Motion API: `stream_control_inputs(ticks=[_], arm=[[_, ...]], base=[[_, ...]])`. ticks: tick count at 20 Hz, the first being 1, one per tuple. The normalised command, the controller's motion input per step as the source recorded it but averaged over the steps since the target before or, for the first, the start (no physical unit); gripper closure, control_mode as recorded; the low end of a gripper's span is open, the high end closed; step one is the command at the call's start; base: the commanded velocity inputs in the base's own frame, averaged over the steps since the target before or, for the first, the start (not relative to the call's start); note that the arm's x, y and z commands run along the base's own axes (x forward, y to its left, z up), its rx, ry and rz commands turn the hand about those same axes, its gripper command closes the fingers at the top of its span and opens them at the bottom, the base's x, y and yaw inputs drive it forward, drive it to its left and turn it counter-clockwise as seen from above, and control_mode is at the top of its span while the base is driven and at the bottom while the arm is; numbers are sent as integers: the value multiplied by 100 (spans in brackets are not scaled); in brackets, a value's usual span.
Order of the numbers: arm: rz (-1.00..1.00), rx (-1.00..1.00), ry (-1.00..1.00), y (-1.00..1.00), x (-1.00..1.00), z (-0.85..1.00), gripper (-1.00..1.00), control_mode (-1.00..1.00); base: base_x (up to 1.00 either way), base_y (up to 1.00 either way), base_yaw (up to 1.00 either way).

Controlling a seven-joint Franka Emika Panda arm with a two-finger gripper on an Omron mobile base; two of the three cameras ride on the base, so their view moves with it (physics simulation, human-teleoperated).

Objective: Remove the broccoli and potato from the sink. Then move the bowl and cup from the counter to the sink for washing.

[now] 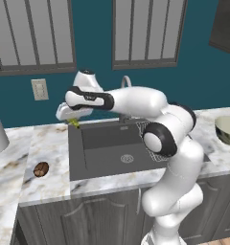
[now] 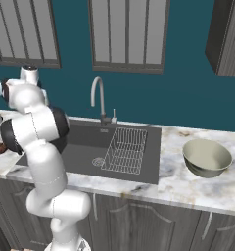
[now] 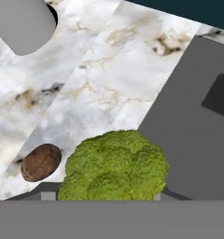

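broccoli between fingers | above counter | potato beside

Broccoli held above counter; potato on it.

Wire rack in basin's right half. Wall outlet on teal wall. Two grey-framed windows above. Grey cylinder at far left. Dark cabinets below.
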Motion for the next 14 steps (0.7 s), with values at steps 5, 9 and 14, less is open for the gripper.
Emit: stream_control_inputs(ticks=[5, 9, 14], arm=[[4, -1, 0, 36, 0, -3, 100, -100], [0, -8, 0, 43, 0, -11, 100, -100], [0, -8, 0, 36, 0, -20, 100, -100]], base=[[0, 0, 0], [0, 0, 0], [0, 0, 0]])
